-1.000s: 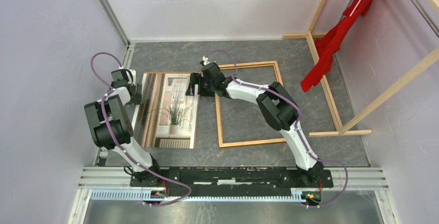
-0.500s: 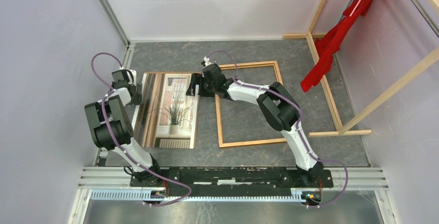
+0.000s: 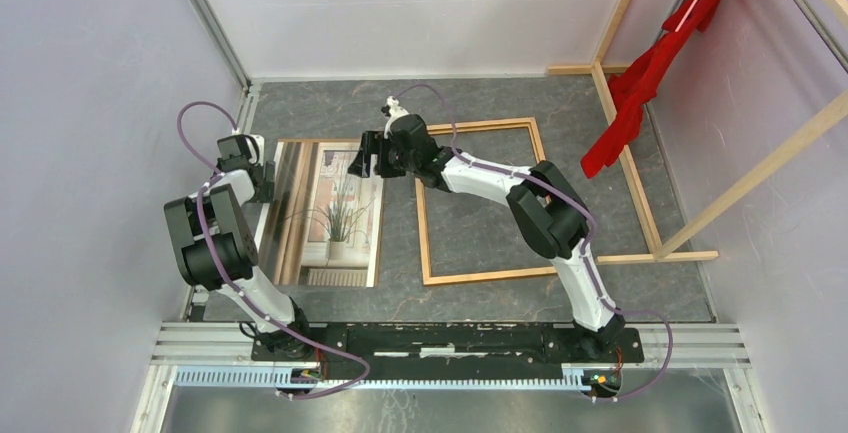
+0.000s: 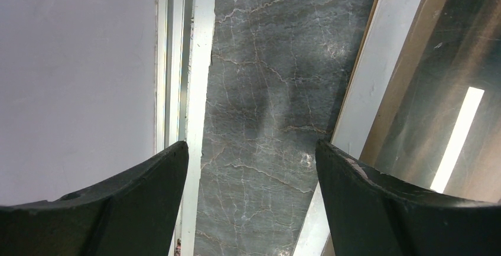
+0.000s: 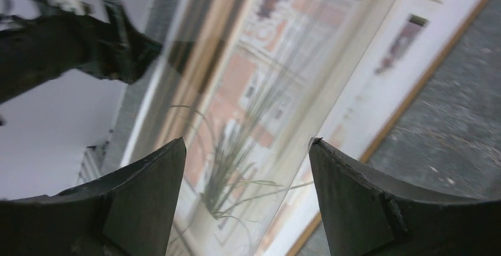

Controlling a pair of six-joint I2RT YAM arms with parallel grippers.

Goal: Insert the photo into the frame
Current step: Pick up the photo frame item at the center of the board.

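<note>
R gripper (image 3: 360,161) spread over photo (image 3: 335,223) edge

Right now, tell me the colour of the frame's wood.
The frame is orange-brown, clearest from the top external camera.

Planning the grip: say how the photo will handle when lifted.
The photo looks thin and wide, so it is probably light and floppy if held by one edge. The shiny glare on it hints it may slip in a grip.

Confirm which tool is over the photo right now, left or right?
The right tool, open, is above the photo's far right corner. The left tool, also open, is beside the photo's left edge, over bare table.
</note>
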